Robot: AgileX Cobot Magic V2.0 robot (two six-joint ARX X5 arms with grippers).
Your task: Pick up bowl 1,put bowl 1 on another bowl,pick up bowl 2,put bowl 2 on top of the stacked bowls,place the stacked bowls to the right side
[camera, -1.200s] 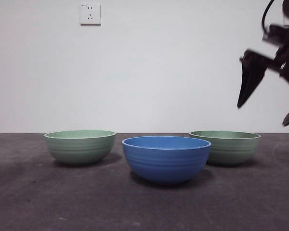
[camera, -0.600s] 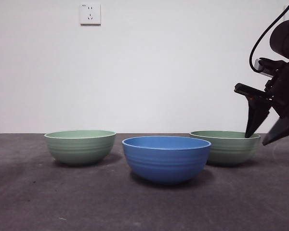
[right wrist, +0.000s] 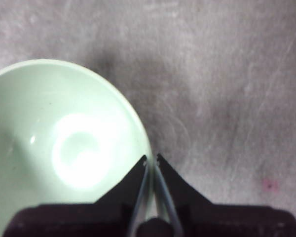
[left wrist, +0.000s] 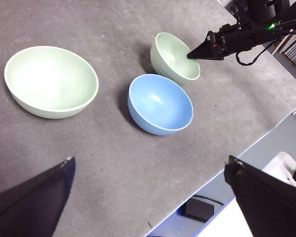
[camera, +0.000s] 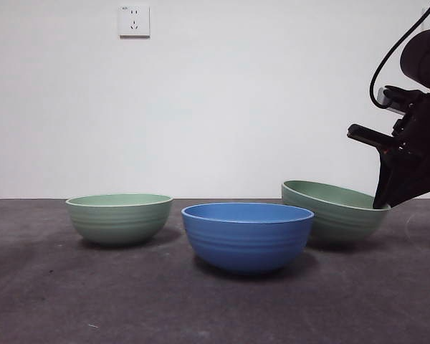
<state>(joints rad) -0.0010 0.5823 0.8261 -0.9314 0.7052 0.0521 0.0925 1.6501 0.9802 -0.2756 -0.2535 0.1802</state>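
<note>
Bowl 1, the pale green bowl (camera: 333, 211) on the right, is tilted, its left side raised. My right gripper (camera: 383, 204) is shut on that bowl's rim (right wrist: 147, 170), one jaw inside and one outside. The blue bowl (camera: 247, 236) stands in the middle, nearest the front. Bowl 2, the other pale green bowl (camera: 119, 218), stands at the left. In the left wrist view, my left gripper (left wrist: 150, 197) hangs open high above the table, well away from the green bowl (left wrist: 52, 81), the blue bowl (left wrist: 160, 103) and the held bowl (left wrist: 172, 57).
The dark grey table (camera: 72, 301) runs to a white wall with a socket (camera: 134, 21). In the left wrist view the table's edge (left wrist: 246, 143) lies close past the blue bowl, with floor and a white thing (left wrist: 281, 165) beyond.
My right gripper came down onto the right green bowl's rim and shut on it. The bowl has tipped, its left side lifted. The other two bowls have not moved.
</note>
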